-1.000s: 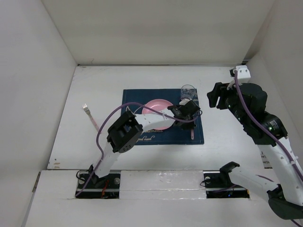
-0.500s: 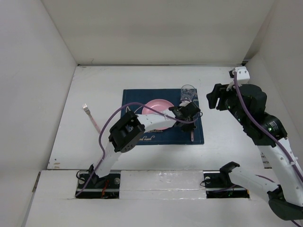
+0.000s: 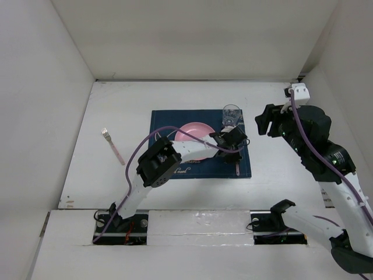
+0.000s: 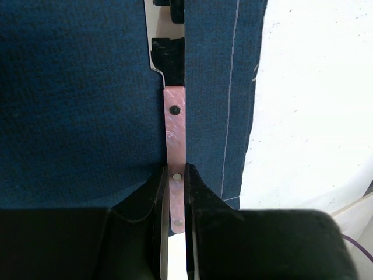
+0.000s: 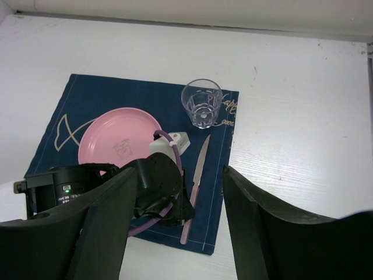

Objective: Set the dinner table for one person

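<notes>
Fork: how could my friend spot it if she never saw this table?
Find the big white dinner table, then the navy placemat in its middle. Left of it, the fork lies alone: pink handle, silver prongs, the only cutlery off the placemat.

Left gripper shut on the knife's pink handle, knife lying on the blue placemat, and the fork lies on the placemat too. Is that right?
Not quite. The fork lies on the bare white dinner table, left of the placemat and apart from it, as the top external view shows. The rest holds: the left gripper is shut on the pink handle of the knife, which lies on the placemat.
</notes>
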Available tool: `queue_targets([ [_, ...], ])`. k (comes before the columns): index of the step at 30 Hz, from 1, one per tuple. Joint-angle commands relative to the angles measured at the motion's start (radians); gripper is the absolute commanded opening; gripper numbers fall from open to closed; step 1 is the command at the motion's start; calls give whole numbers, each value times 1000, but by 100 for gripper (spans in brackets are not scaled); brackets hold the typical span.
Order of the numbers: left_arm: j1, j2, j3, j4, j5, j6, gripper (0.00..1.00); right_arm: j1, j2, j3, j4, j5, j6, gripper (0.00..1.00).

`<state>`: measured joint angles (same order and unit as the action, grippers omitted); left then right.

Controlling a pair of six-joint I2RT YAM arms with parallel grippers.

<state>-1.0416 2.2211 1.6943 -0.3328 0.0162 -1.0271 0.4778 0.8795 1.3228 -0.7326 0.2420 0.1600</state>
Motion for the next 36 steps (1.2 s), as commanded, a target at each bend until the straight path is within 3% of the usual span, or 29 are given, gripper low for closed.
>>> queue_targets([
  [1,-6,11,48,-12,10,10,0,-13,-17,-10,35,-6,-11,66],
  [12,-6,-9,50,-22,22,19,8,-13,-17,-10,44,-6,-11,66],
  [24,-6,-54,-5,50,45,10,36,-13,-17,-10,44,-15,-11,66],
  [31,-6,-132,-38,84,56,1,39,-13,-27,-1,35,-15,-11,66],
  [35,-6,-240,-88,45,-47,1,49,-13,-46,9,25,-4,-20,66],
  [36,-6,-268,-100,23,-114,1,61,-13,-60,9,25,-4,-20,66],
])
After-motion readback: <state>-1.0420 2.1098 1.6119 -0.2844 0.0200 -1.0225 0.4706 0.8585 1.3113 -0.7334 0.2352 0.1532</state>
